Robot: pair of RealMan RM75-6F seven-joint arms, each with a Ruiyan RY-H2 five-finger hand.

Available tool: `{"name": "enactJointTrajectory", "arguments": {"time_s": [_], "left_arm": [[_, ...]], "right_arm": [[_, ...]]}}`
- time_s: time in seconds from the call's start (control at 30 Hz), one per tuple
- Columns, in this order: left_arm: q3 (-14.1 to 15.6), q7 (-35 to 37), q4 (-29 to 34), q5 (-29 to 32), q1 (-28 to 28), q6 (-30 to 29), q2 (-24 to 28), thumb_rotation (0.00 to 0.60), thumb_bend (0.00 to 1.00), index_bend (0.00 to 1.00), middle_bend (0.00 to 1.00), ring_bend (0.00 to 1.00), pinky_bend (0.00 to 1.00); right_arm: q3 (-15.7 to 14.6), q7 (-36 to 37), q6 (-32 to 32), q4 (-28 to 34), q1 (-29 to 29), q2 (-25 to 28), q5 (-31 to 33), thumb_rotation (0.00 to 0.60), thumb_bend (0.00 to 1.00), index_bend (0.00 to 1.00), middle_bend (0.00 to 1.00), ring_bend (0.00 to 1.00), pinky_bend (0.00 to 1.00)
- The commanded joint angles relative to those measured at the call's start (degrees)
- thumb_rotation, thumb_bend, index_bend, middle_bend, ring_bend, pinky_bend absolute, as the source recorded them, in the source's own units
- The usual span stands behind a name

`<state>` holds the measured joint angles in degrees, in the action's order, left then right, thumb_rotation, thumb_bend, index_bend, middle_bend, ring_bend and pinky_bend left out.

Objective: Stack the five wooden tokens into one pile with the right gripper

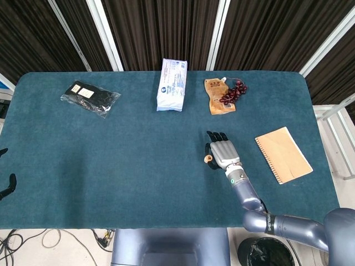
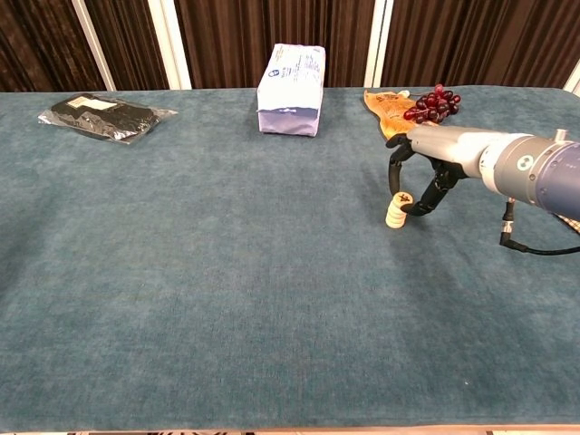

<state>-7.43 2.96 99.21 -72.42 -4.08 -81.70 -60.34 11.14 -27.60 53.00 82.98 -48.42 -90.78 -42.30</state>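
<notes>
The pile of wooden tokens (image 2: 396, 211) stands upright on the teal counter (image 2: 227, 272), right of centre, its top token (image 1: 208, 159) marked with a small dark sign. The right robot hand (image 2: 421, 177) arches over the pile from the 3 o'clock side, palm down, with dark fingertips (image 2: 419, 207) lowered around and just beside the upper tokens. Whether the fingertips press the pile cannot be told in either view. In the head view the same right robot hand (image 1: 224, 152) lies back-up, the pile showing at its 9 o'clock edge.

At 12 o'clock of the pile, along the far edge, lie a brown pouch (image 1: 217, 95) with a bunch of dark grapes (image 1: 234, 91) touching it. A white and blue packet (image 1: 172, 84) lies at 11 o'clock, and a black item in a clear bag (image 1: 90, 96) at 10 o'clock, well apart. A tan spiral notebook (image 1: 283, 154) lies at 3 o'clock of the hand. At the left border of the head view, dark fingers of the left robot hand (image 1: 6, 185) show over the counter; their state cannot be told.
</notes>
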Motion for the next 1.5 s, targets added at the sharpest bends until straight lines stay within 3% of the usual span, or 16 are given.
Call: {"name": "enactJointTrajectory", "arguments": {"time_s": [0.03,1.17,1.37,1.5], "left_arm": [[0.0,0.0,0.0,0.0,0.0,0.0,0.0,0.600,0.48,0.15,0.00,0.00,0.00],[0.0,0.0,0.1,0.1,0.0,0.0,0.0,0.600,0.48,0.15,0.00,0.00,0.00],[0.0,0.1,0.1,0.0,0.0,0.1,0.1,0.600,0.48,0.15,0.00,0.00,0.00],[0.0,0.2,0.1,-0.1,0.0,0.1,0.1,0.600,0.48,0.15,0.00,0.00,0.00]], "right_arm": [[0.0,0.0,0.0,-0.1,0.0,0.0,0.0,0.600,0.42,0.52,0.00,0.00,0.00],[-0.1,0.0,0.3,0.8,-0.1,0.4,-0.1,0.600,0.42,0.46,0.00,0.00,0.00],[0.5,0.1,3.2,6.7,1.0,3.7,-1.7,0.600,0.42,0.34,0.00,0.00,0.00],[-0.1,-1.3,11.4,13.1,3.8,7.6,-7.5,0.600,0.42,0.28,0.00,0.00,0.00]]}}
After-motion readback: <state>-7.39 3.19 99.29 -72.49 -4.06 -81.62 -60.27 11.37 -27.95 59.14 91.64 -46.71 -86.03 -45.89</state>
